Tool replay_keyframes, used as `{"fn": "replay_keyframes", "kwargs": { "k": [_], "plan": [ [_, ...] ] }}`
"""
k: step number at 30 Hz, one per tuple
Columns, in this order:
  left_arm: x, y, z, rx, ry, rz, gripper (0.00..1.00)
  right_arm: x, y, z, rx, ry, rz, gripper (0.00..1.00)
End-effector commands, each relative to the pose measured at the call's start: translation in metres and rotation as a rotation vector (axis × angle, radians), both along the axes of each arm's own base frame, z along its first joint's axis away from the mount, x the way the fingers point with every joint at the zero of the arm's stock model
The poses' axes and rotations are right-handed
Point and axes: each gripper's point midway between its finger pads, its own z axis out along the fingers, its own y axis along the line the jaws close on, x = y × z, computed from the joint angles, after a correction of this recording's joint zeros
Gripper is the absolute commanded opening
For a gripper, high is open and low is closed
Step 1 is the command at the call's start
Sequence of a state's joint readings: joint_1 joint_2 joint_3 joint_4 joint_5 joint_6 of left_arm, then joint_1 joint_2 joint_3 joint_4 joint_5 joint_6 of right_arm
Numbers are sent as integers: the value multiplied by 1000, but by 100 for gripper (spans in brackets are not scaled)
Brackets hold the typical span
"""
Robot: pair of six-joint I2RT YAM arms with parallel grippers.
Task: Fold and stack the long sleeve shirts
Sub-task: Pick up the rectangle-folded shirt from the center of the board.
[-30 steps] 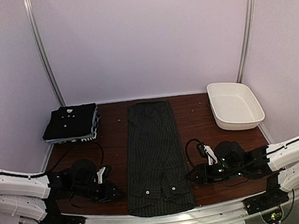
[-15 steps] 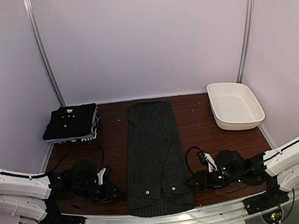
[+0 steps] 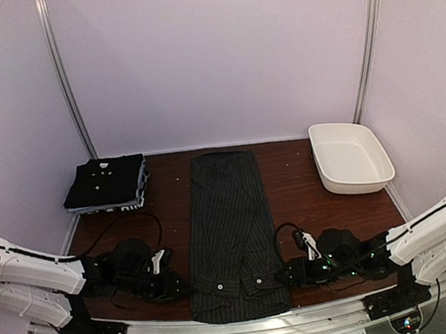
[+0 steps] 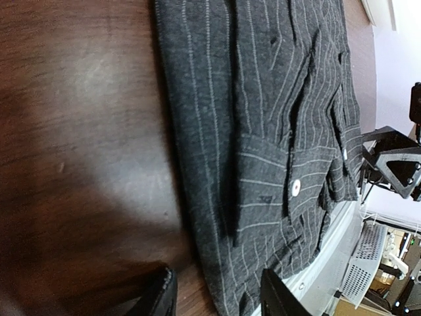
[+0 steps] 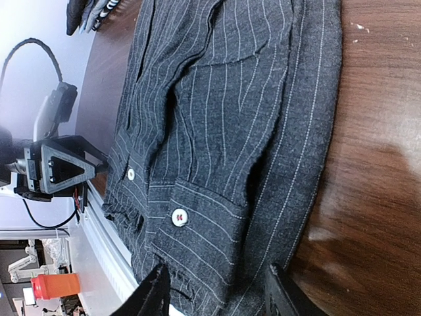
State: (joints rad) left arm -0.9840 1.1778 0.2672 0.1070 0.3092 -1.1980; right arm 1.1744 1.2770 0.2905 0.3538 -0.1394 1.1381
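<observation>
Both jaws stand partly apart and hold nothing: the left gripper (image 4: pixel 217 296) faces the near left hem corner of the charcoal pinstriped cloth button-up shirt (image 3: pixel 231 230), and the right gripper (image 5: pixel 217 296) faces the near right corner (white cuff buttons show just beyond each). The shirt lies flat between them on the dark brown wooden table (image 3: pixel 296 183), its long axis running away from the arms, each arm nearest its own corner. Compared with a second ago, both grippers sit closer to the hem, jaws slightly wider
</observation>
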Motion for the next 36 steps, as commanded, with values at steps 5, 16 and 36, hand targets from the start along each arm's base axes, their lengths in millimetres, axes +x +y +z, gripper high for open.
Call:
{"fn": "replay_keyframes", "kwargs": {
  "k": [5, 16, 36],
  "plan": [
    [8, -22, -1, -5, -13, -43, 45, -4, -12, -8, -38, 9, -36, 53],
    [7, -32, -4, -12, 29, -58, 33, -11, 2, -12, -2, 35, -10, 54],
    [6, -51, 32, -136, 19, -90, 0, -7, 19, 10, 48, 8, 10, 2]
  ]
}}
